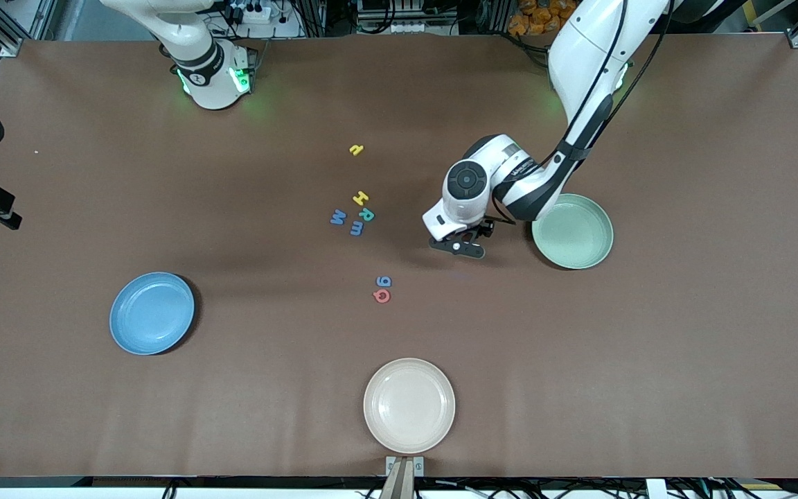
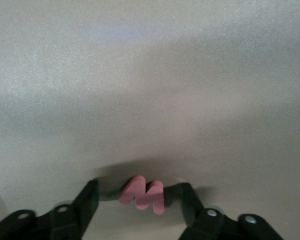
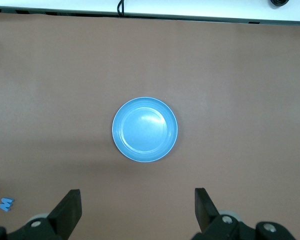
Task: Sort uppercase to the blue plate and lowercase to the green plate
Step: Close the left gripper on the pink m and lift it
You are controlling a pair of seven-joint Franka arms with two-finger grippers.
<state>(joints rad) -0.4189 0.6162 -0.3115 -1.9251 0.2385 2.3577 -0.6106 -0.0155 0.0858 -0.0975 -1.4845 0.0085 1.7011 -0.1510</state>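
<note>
Open table around the left claw, clutter only toward the middle

The left gripper (image 1: 466, 244), closing around the red w (image 2: 143, 194), has bare brown table (image 1: 704, 333) beneath it and the green plate (image 1: 573, 231) just beside it, toward the left arm's end. Toward the right arm's end lie the g (image 1: 384, 281) and Q (image 1: 382, 296), then the H (image 1: 360, 198), R (image 1: 367, 215), m (image 1: 357, 228), M (image 1: 338, 217) cluster. The right gripper (image 3: 137, 207) hangs wide open over the blue plate (image 3: 145, 129).

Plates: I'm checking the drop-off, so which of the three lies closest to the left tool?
The green plate, right beside the left tool. The blue plate and beige plate lie much farther off.
</note>
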